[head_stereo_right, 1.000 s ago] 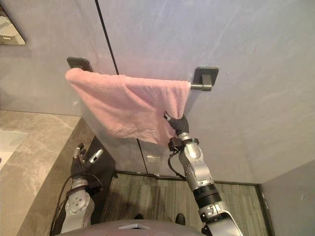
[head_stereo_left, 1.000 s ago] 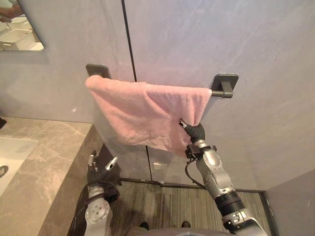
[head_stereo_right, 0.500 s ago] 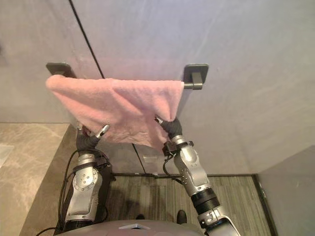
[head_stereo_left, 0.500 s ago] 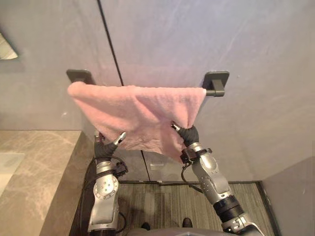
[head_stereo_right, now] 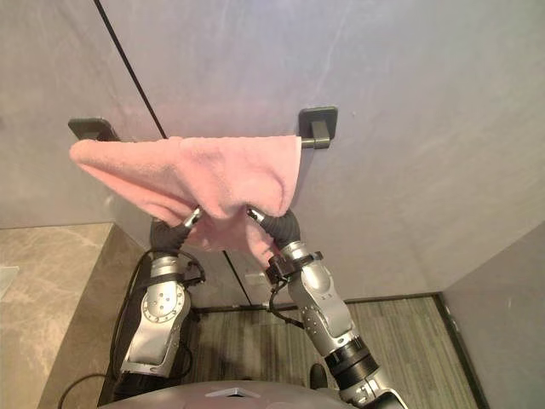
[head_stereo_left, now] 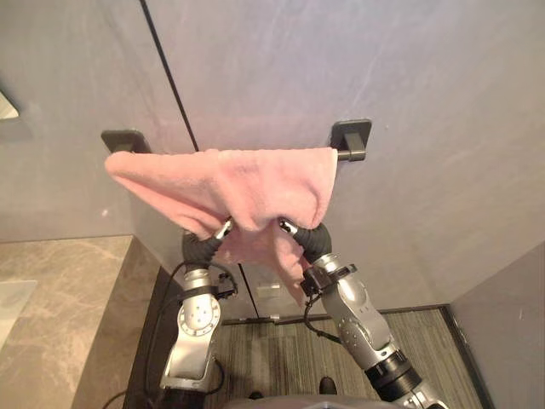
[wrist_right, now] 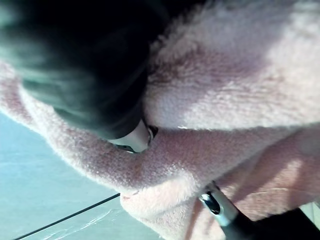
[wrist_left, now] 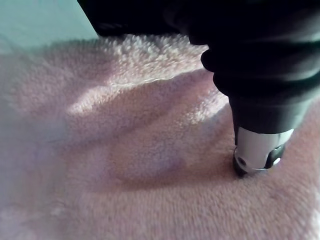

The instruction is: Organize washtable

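A pink towel (head_stereo_left: 255,183) hangs over a dark bar between two brackets (head_stereo_left: 351,136) on the grey wall. My right hand (head_stereo_left: 313,241) is up at the towel's lower right part, shut on a bunch of the cloth. In the right wrist view the towel (wrist_right: 240,75) is folded round that hand. My left hand (head_stereo_left: 203,249) is raised against the towel's lower left edge, where the cloth bunches over it. The left wrist view has the towel (wrist_left: 125,150) pressed close against the hand's dark cover (wrist_left: 260,60).
A marble countertop (head_stereo_left: 51,307) runs along the left, with a dark cabinet side below it. A dark seam (head_stereo_left: 166,77) runs down the wall behind the bar. Striped flooring (head_stereo_left: 281,349) lies under the towel.
The camera has shifted. My left hand rose from beside the counter up to the towel's lower left edge. The towel's hanging bottom is now gathered higher between both hands. The right hand kept its hold.
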